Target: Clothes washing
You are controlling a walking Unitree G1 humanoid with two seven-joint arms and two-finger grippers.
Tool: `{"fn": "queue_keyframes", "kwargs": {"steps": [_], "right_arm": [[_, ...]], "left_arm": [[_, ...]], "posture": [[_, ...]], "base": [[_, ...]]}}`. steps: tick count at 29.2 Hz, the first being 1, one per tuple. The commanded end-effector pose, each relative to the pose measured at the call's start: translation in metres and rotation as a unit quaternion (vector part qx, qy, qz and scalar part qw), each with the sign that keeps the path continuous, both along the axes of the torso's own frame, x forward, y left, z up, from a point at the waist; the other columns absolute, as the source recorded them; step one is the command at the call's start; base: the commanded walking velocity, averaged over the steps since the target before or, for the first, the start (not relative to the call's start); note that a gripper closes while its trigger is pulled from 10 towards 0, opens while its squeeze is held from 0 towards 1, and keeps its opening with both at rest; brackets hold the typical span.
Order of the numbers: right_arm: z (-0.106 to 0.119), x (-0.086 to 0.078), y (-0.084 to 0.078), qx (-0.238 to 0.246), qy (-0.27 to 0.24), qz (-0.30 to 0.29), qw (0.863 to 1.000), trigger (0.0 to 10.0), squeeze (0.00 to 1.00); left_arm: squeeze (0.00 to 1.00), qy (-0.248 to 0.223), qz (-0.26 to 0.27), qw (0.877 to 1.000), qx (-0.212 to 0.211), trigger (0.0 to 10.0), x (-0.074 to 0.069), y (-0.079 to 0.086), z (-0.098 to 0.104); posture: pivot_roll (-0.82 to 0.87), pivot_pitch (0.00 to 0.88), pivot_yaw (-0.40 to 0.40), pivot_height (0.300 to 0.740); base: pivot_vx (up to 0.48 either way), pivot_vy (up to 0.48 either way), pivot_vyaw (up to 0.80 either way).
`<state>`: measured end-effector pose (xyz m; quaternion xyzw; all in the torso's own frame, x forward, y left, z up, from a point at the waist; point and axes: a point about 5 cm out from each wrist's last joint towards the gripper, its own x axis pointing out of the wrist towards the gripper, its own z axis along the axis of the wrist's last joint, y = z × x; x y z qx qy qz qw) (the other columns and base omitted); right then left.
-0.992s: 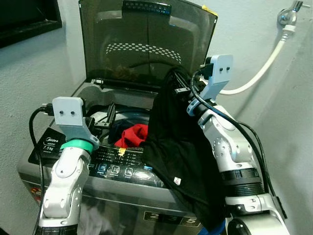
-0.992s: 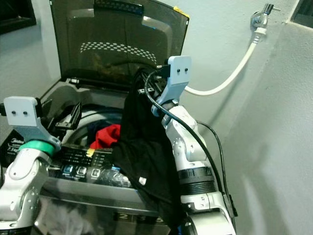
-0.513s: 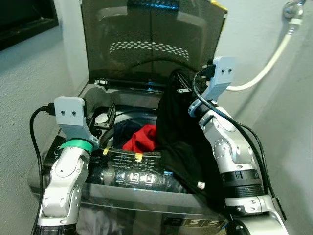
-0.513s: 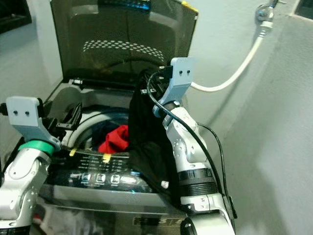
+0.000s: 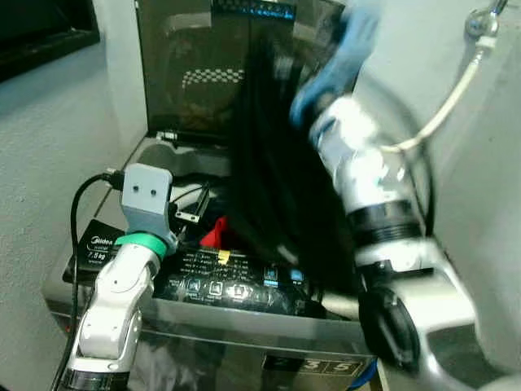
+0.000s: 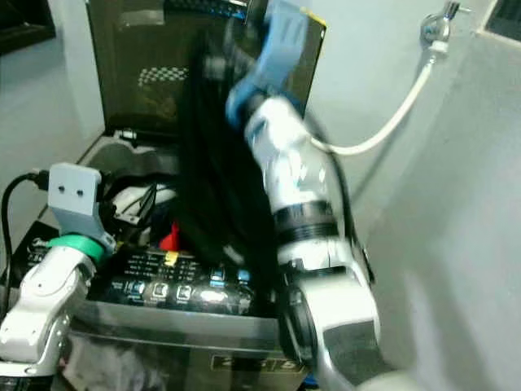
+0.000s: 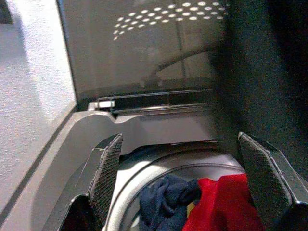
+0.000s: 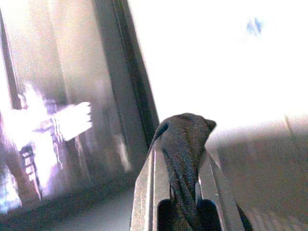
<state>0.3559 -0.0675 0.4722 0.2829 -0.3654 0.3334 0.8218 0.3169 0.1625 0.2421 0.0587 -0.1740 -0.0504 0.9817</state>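
Since a second ago the right arm has swung the black garment [image 5: 273,175] up and toward ten o'clock, so it now hangs in front of the open lid [image 5: 191,77] and over the drum mouth instead of draping over the machine's front at five o'clock; the arm and cloth are smeared by motion. The camera has shifted as well.

At nine o'clock in the head views, the left gripper [image 7: 185,180] hovers over the near-left rim of the washing machine [image 5: 98,285], fingers [image 7: 107,173] spread wide with nothing between them. Its wrist view looks into the drum, where a navy piece [image 7: 163,199] and a red garment [image 7: 221,204] already lie. Toward the centre, the red garment peeks out just behind the control panel [image 5: 236,281].

At twelve to one o'clock the right gripper [image 8: 180,166] is raised high near the lid's top edge, its fingers pinched tight on a twisted fold of the black garment. At two o'clock a white hose [image 5: 444,106] runs to a wall tap [image 5: 480,16].

Loading looks partly done: two pieces are in, the black one is not yet released, and lid closing and starting remain. The black garment looks soft and limp, a long dark fall, its lower end blurred near the panel.
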Motion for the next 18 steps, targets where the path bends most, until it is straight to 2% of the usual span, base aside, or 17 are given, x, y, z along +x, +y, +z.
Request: {"fn": "queue_keyframes", "kwargs": {"steps": [1,2,3,4,5,6,7,8,9,10,11,12,13,15,16,17,18], "right_arm": [[0.014,-0.003,-0.02,0.074,-0.013,0.012,0.997,10.0,0.0],[0.027,-0.007,-0.026,0.092,-0.026,0.021,0.995,10.0,0.0],[0.031,-0.008,-0.026,0.081,-0.033,0.014,0.996,10.0,0.0],[0.031,-0.008,-0.026,0.081,-0.033,0.014,0.996,10.0,0.0],[0.03,-0.006,-0.025,0.066,-0.031,0.008,0.997,10.0,0.0],[0.02,0.001,-0.019,0.031,-0.015,-0.007,0.999,10.0,0.0],[0.02,0.001,-0.019,0.031,-0.015,-0.007,0.999,10.0,0.0],[0.002,0.01,-0.008,-0.035,-0.002,-0.047,0.998,10.0,0.0],[-0.011,0.016,-0.002,-0.081,0.004,-0.072,0.994,10.0,0.0],[-0.03,0.023,0.005,-0.143,0.009,-0.109,0.984,10.0,0.0],[-0.03,0.023,0.005,-0.143,0.009,-0.109,0.984,10.0,0.0],[-0.051,0.03,0.011,-0.193,0.019,-0.135,0.972,10.0,0.0],[-0.068,0.035,0.014,-0.223,0.031,-0.15,0.963,10.0,0.0],[-0.068,0.035,0.014,-0.223,0.031,-0.15,0.963,10.0,0.0],[-0.084,0.041,0.015,-0.245,0.044,-0.163,0.955,10.0,0.0],[-0.084,0.041,0.015,-0.245,0.044,-0.163,0.955,10.0,0.0],[-0.095,0.045,0.012,-0.252,0.062,-0.178,0.949,10.0,0.0]], "left_arm": [[0.0,0.01,0.005,1.0,0.009,10.0,-0.002,0.001,-0.004],[0.0,0.009,0.008,1.0,0.01,10.0,-0.003,0.002,-0.004],[0.0,0.009,0.011,1.0,0.01,10.0,-0.005,0.003,-0.005],[0.0,0.009,0.011,1.0,0.01,10.0,-0.005,0.003,-0.005],[0.0,0.009,0.013,1.0,0.01,10.0,-0.006,0.004,-0.005],[0.0,0.01,0.014,1.0,0.011,10.0,-0.006,0.004,-0.006],[0.0,0.01,0.014,1.0,0.011,10.0,-0.006,0.004,-0.006],[0.0,0.011,0.013,1.0,0.013,10.0,-0.007,0.003,-0.007],[0.0,0.011,0.012,1.0,0.014,10.0,-0.007,0.003,-0.007],[0.0,0.011,0.008,1.0,0.016,10.0,-0.007,0.002,-0.007],[0.0,0.011,0.008,1.0,0.016,10.0,-0.007,0.002,-0.007],[0.0,0.013,-0.002,1.0,0.021,10.0,-0.008,0.001,-0.007],[0.0,0.016,-0.01,0.999,0.027,10.0,-0.009,0.0,-0.008],[0.0,0.016,-0.01,0.999,0.027,10.0,-0.009,0.0,-0.008],[0.0,0.017,-0.022,0.999,0.031,10.0,-0.01,-0.001,-0.008],[0.0,0.017,-0.022,0.999,0.031,10.0,-0.01,-0.001,-0.008],[0.0,0.019,-0.033,0.999,0.036,10.0,-0.01,-0.002,-0.008]], "posture": [[0.15,0.0,-0.061,0.74],[0.15,0.0,-0.07,0.74],[0.15,0.0,-0.07,0.74],[0.15,0.0,-0.07,0.74],[0.15,0.0,-0.07,0.74],[0.15,0.0,-0.074,0.74],[0.15,0.0,-0.074,0.74],[0.15,0.0,-0.073,0.74],[0.15,0.0,-0.073,0.74],[0.15,0.0,-0.067,0.74],[0.15,0.0,-0.067,0.74],[0.15,0.0,-0.064,0.74],[0.15,0.0,-0.064,0.74],[0.15,0.0,-0.064,0.74],[0.14,0.0,-0.054,0.74],[0.14,0.0,-0.054,0.74],[0.14,0.0,-0.046,0.74]], "base": [[0.0,0.0,0.0],[0.0,0.0,0.0],[0.0,0.0,0.0],[0.0,0.0,0.0],[0.0,0.0,0.0],[0.0,0.0,0.0],[0.0,0.0,0.0],[0.0,0.0,0.0],[0.0,0.0,0.0],[0.0,0.0,0.0],[0.0,0.0,0.0],[0.0,0.0,0.0],[0.0,0.0,0.0],[0.0,0.0,0.0],[0.0,0.0,0.0],[0.0,0.0,0.0],[0.0,0.0,0.0]]}}
